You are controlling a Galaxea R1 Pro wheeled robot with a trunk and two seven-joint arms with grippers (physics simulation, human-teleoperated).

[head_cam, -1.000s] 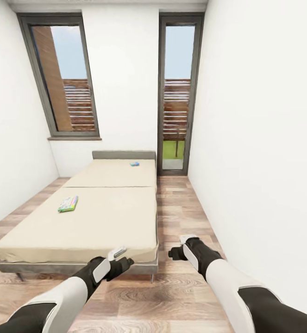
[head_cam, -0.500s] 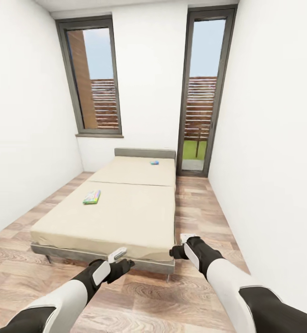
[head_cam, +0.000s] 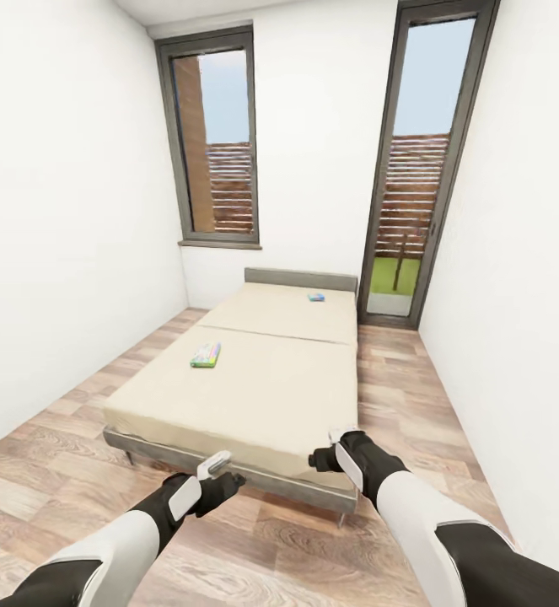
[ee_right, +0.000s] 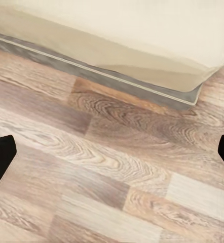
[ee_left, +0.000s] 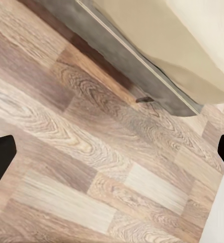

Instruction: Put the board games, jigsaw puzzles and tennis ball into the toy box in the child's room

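The bed point(head_cam: 254, 384) fills the room's middle on the wood floor point(head_cam: 77, 455). A green-edged board game point(head_cam: 206, 355) lies mid-mattress, a small blue one point(head_cam: 316, 297) near the headboard. Both end effectors, left point(head_cam: 222, 474) and right point(head_cam: 323, 451), hang spread wide and empty.

Lighting: bright, even daylight; the window point(head_cam: 222, 143) and glazed door point(head_cam: 422, 160) are the visible sources. Shadows: faint, a soft dark band under the bed point(head_cam: 262, 379). Glare: none on the white walls. Distortion: wide-angle, verticals lean outward at the edges. Sharpness: slightly soft, the wrist views' floor point(ee_left: 81, 152) grain smeared.
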